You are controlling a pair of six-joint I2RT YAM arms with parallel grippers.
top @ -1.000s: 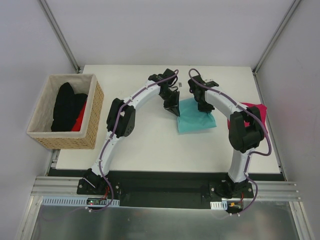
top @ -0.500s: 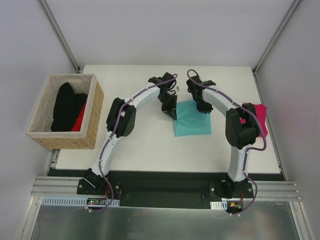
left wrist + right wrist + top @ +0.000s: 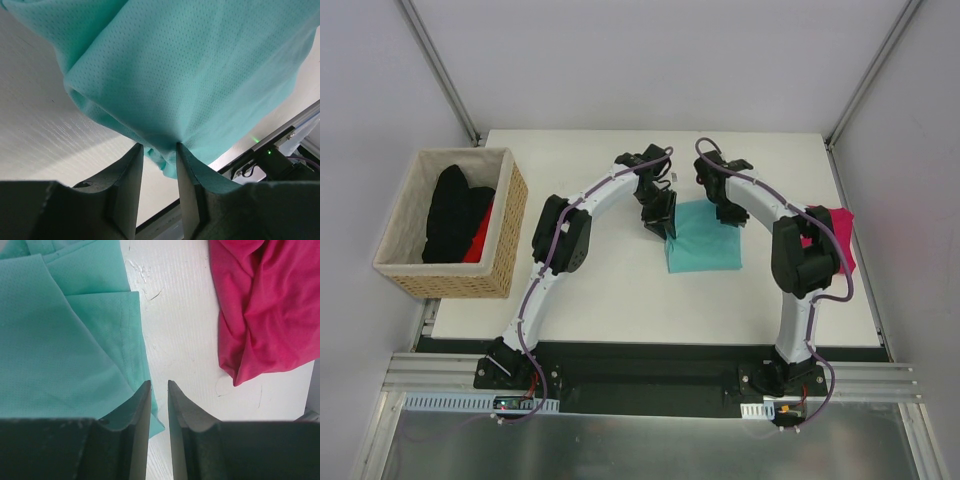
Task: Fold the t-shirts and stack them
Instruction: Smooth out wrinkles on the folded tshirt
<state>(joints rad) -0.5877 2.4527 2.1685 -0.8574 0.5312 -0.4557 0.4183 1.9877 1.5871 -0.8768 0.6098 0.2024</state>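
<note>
The left pincer [image 3: 159, 146] and right pincer [image 3: 159, 383] are parted, nothing clamped. The teal shirt [image 3: 200, 75] edge lying between the left jaws could be snagged and unfolded.

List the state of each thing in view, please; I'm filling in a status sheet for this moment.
Teal t-shirt, folded into a rectangle, lying on the table.
Pink t-shirt, crumpled, unfolded, at the table's right edge.
Basket, upright, left of the table.
Black t-shirts, heaped in the basket.
Left tool, jaws parted, the teal shirt's edge loose between them.
Right tool, jaws slightly parted, empty.
</note>
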